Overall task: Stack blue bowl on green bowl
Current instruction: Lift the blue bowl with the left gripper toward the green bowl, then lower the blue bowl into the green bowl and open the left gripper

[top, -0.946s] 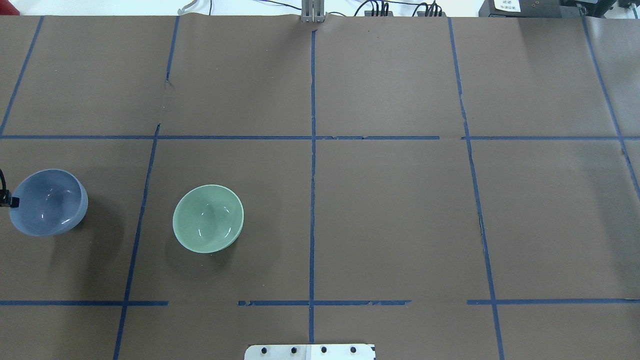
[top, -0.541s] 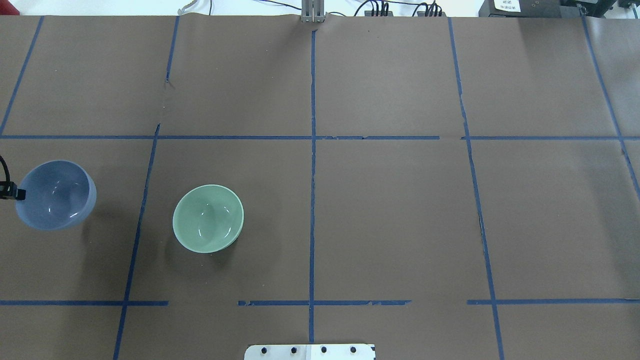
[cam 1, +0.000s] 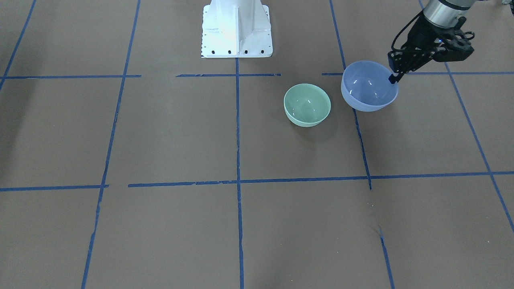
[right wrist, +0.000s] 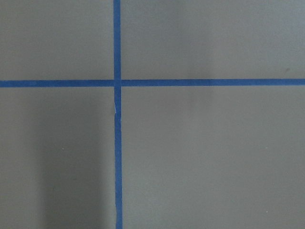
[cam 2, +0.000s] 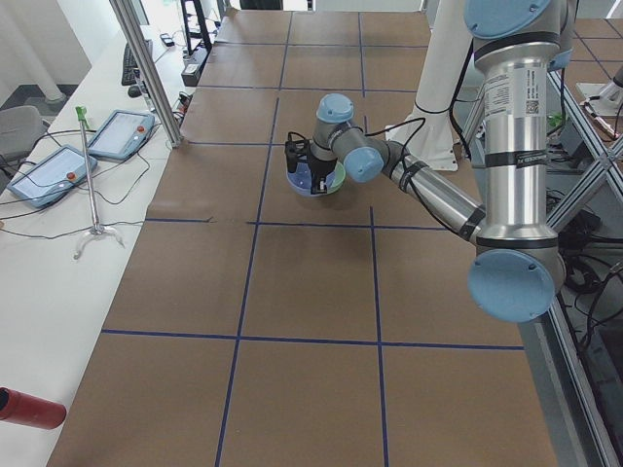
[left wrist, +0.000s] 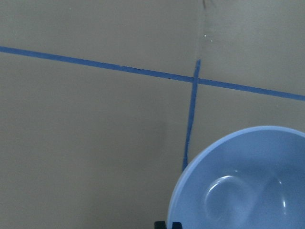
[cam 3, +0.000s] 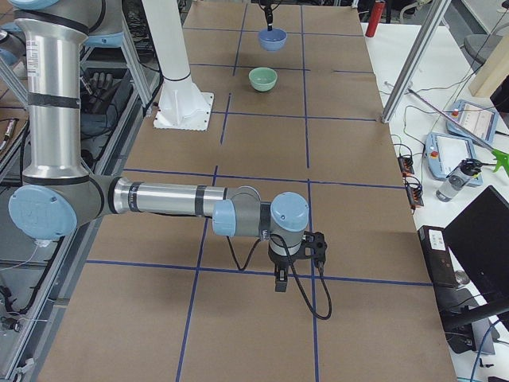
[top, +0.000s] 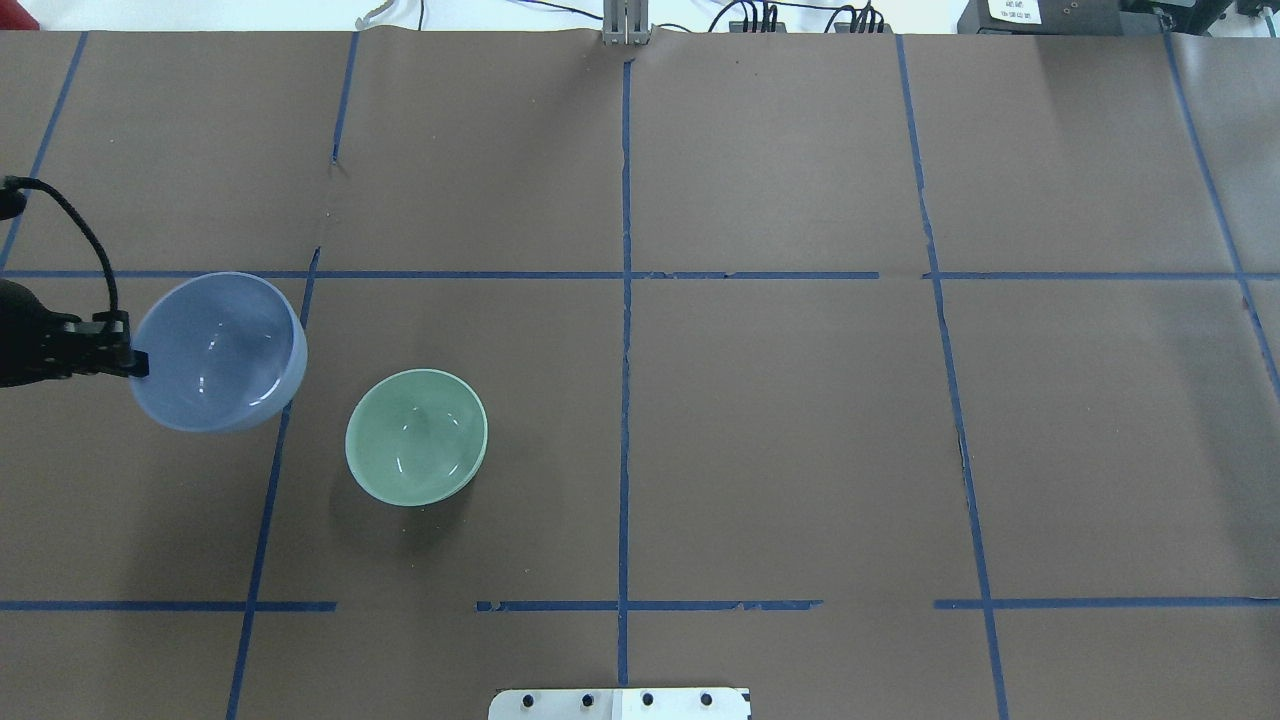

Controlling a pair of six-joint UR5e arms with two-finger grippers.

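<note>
The left hand (top: 131, 360), black, pinches the blue bowl (top: 220, 352) at its 9 o'clock rim in the overhead view, its arm (top: 28, 345) cut off by the frame edge. The bowl is round, glossy, smooth, thin-rimmed. The green bowl (top: 416, 437), equally glossy, stands apart at its 4 o'clock on the bench (top: 800, 450), matte brown paper gridded with blue tape (top: 625, 400). The right hand (cam 3: 280, 278) shows only from the side; it is wide open.
</note>
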